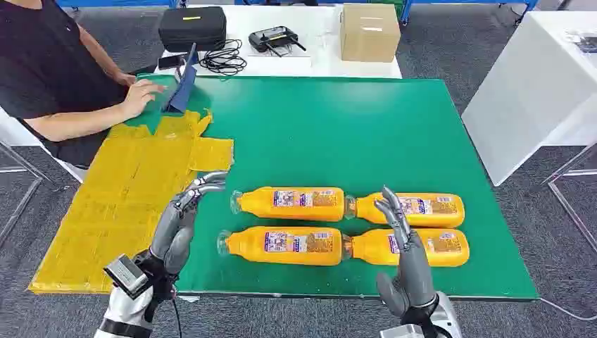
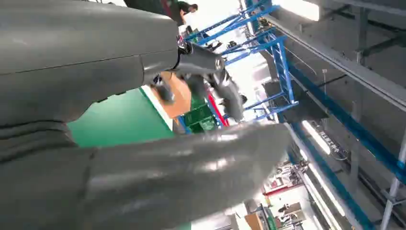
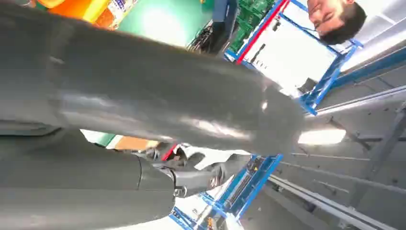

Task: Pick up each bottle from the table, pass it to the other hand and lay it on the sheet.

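Right hand (image 1: 403, 243) raised at near edge of green table (image 1: 366, 120), fingers spread, holding nothing; left hand (image 1: 181, 224) likewise open, near-left beside yellow sheet (image 1: 120, 204); four orange bottles (image 1: 292, 204) lying in two rows between hands, none on sheet; judged full, fairly heavy, stiff, smooth and prone to rolling; best gripped across labelled middle.

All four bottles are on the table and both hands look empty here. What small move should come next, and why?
Probably lower the right hand onto the near-right orange plastic bottle. All four bottles lie on the green table, none on the yellow sheet; that hand hovers open beside this bottle, while the left hand waits open nearer the sheet.
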{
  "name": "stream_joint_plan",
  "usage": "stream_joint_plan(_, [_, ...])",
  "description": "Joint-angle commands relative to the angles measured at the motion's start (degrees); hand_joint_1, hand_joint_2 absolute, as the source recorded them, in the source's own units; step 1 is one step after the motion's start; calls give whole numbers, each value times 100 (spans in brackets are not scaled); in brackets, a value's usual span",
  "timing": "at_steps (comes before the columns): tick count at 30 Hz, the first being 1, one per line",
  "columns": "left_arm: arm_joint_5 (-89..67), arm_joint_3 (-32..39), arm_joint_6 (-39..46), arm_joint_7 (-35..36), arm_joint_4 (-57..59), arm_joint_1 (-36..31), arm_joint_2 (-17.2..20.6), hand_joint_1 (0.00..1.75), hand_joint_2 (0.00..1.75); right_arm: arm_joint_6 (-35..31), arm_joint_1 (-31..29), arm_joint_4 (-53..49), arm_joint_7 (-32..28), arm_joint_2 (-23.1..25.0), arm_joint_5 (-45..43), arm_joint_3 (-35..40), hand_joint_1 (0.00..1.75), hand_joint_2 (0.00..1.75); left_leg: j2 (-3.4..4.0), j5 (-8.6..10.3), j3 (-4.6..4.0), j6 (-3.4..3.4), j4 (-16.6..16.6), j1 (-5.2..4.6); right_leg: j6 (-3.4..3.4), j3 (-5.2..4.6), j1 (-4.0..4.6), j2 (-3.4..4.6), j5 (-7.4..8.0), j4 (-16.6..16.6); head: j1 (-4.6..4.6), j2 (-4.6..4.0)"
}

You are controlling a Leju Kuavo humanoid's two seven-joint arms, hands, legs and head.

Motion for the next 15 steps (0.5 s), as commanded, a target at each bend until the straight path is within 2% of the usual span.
stream_joint_plan(1, [247, -679, 2416, 15, -431, 1896, -761, 175, 0, 1002, 930, 971, -356, 966, -1778, -251, 175, 0, -1, -1, 8, 0, -6, 2, -2, 8, 2, -2, -1, -6, 0, 0])
stream_joint_plan(10, [306, -764, 2499, 15, -433, 1890, -700, 175, 0, 949, 923, 978, -356, 937, -1806, -197, 175, 0, -1, -1, 8, 0, -6, 1, -2, 8, 2, -2, -1, -5, 0, 0])
stream_joint_plan(11, [306, -764, 2499, 15, -433, 1890, -700, 175, 0, 949, 923, 978, -356, 937, -1806, -197, 175, 0, 20, -8, 68, 2, -52, 0, -1, 57, 1, 19, -6, -43, 0, 0])
stream_joint_plan(13, [401, -868, 2565, 15, -406, 1859, -611, 175, 0, 817, 904, 1001, -356, 903, -1811, -130, 175, 0, 17, -12, 49, 0, -42, 6, -3, 49, 4, 17, -8, -33, -2, 0])
stream_joint_plan(14, [543, -828, 2693, 15, -380, 1800, -581, 19, 0, 465, 842, 966, -356, 840, -1788, -30, 143, 0, 35, -26, 59, -6, -40, 9, -7, 50, 7, 31, -15, -29, 0, 0])
stream_joint_plan(15, [575, -625, 2537, 15, -154, 1720, -618, 0, 0, 177, 731, 1034, -356, 677, -1671, 132, 0, 0, 32, -37, 40, -15, -20, 7, -18, 31, 6, 27, -24, -12, -2, 0])
